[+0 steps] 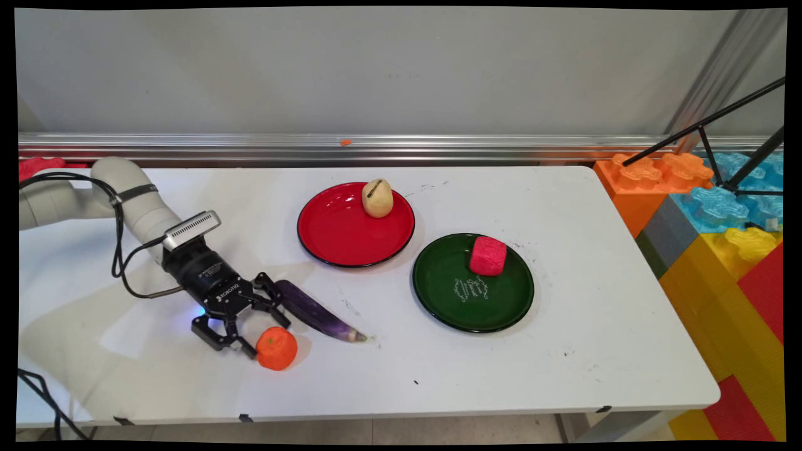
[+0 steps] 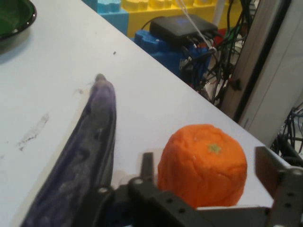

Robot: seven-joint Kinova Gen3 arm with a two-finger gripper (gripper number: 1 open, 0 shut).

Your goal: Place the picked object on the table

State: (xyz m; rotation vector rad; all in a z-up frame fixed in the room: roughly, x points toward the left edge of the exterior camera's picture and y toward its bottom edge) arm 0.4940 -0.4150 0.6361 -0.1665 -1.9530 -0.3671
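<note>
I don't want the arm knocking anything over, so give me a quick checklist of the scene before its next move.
1. Gripper open around the orange: ok, fingers stand either side of it.
2. Fingers touching the orange: cannot tell.
3. Eggplant clear of the gripper: not ok, it lies right beside one finger.
4. Orange sitting on the table, away from its edge: ok.
5. Red plate with the pear out of the way: ok.
6. Green plate with the red fruit out of the way: ok.
</note>
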